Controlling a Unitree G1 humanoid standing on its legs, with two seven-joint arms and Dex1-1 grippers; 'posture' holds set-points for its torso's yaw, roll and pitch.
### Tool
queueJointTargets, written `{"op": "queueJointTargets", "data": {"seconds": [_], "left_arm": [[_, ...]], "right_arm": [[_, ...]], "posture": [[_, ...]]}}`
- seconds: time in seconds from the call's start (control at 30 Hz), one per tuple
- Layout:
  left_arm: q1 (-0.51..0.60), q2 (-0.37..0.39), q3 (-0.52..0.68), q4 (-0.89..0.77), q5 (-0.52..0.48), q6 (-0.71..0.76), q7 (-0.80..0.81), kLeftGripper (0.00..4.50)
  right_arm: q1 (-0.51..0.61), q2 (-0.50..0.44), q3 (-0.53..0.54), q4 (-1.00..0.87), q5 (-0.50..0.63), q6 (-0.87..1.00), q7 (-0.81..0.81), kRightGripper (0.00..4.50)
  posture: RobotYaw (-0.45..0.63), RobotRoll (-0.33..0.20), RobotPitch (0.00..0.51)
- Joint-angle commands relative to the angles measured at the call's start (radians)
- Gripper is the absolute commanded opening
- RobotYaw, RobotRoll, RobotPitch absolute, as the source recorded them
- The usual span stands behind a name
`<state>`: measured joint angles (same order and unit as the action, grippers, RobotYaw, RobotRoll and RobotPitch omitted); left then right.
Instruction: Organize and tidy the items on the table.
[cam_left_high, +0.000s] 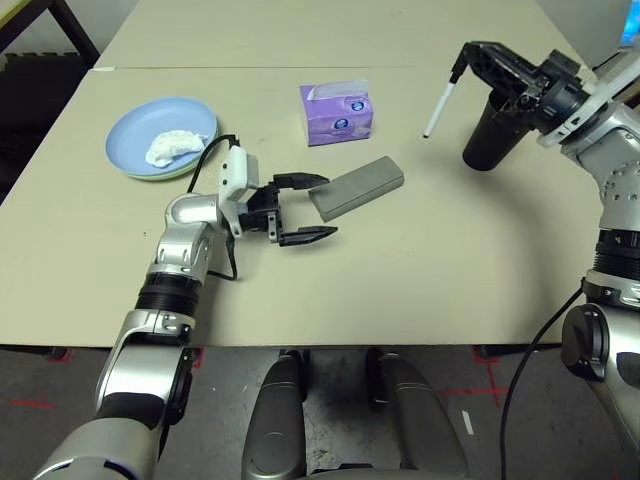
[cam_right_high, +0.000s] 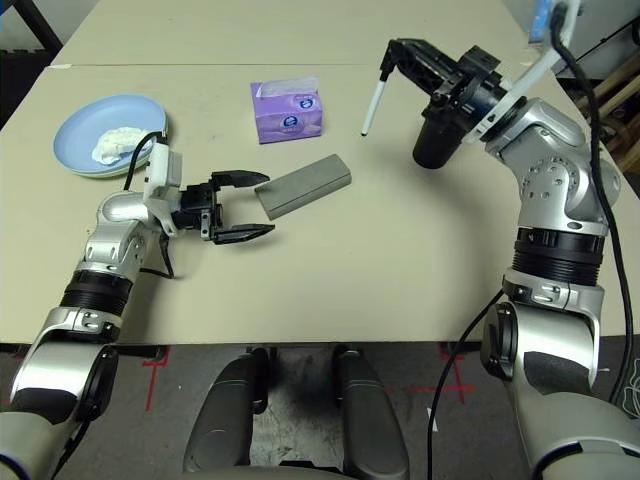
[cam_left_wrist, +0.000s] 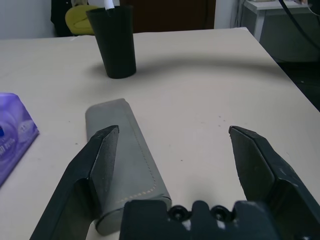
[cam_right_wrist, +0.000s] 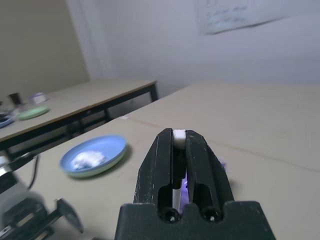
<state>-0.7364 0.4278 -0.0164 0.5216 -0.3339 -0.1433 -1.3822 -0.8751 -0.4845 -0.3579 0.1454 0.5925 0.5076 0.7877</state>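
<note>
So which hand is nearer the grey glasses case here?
Left. The left hand is open right at the near end of the grey glasses case; the right hand holds the white pen up beside the black cup, well away.

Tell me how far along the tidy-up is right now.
Done: the crumpled tissue lies on the stacked plates. In hand: the right gripper, jaws shut, holds the white pen in the air beside the black cup. Left: the pen is not yet in the cup, and the left gripper waits open at the end of the grey glasses case. The purple tissue box stands untouched.
</note>
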Motion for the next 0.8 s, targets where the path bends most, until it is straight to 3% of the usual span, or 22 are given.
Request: {"op": "queueJointTargets", "data": {"seconds": [0.03,0.27,0.8], "left_arm": [[-0.001,-0.005,0.016,-0.007,-0.022,0.015,0.014,4.5],[0.004,-0.015,0.037,-0.027,-0.04,0.04,0.05,4.5],[0.018,-0.028,0.047,-0.025,-0.031,-0.026,0.142,4.5]], "right_arm": [[0.005,-0.007,-0.031,0.004,-0.029,-0.111,-0.057,0.19],[-0.027,-0.022,-0.043,0.053,-0.065,-0.268,-0.152,0.19],[0.075,-0.018,-0.031,0.027,-0.186,-0.451,-0.373,0.19]], "posture": [[0.06,0.0,0.183],[0.06,0.0,0.188],[0.06,0.0,0.181]]}}
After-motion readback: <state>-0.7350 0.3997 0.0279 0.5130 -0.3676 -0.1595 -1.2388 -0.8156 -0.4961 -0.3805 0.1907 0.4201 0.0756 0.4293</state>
